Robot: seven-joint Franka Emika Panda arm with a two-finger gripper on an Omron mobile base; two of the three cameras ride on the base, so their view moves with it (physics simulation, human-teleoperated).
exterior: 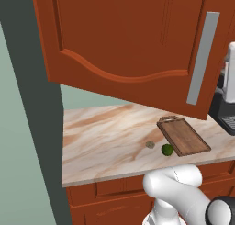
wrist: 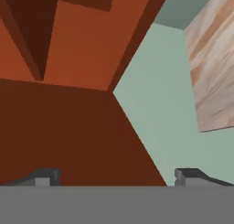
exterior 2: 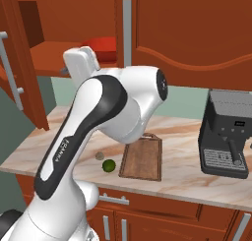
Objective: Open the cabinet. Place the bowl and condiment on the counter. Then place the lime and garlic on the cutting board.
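A robot arm reaches toward the open cabinet [exterior 2: 59,48], its end effector [wrist: 116,177] spread wide and empty, close beneath reddish-brown cabinet wood beside the pale green wall. The red bowl [exterior 2: 101,44] sits on the shelf inside the cabinet, just behind the raised hand; the condiment cannot be made out from here. Below the cabinet, on the counter [exterior: 105,137], the lime [exterior: 167,149] lies just beside the left edge of the cutting board [exterior: 184,136], with the garlic [exterior: 150,144] a little further from the board on the same side. Neither is on the board yet. The likely risks: the hand appears to sit low against the cabinet's underside, so a straight push could catch the shelf edge instead of entering. The swung-out door [exterior: 133,40] hangs over the counter and could be clipped by the elbow. The wide, shallow bowl may slip from a rim grip and fall on the lime and garlic below.
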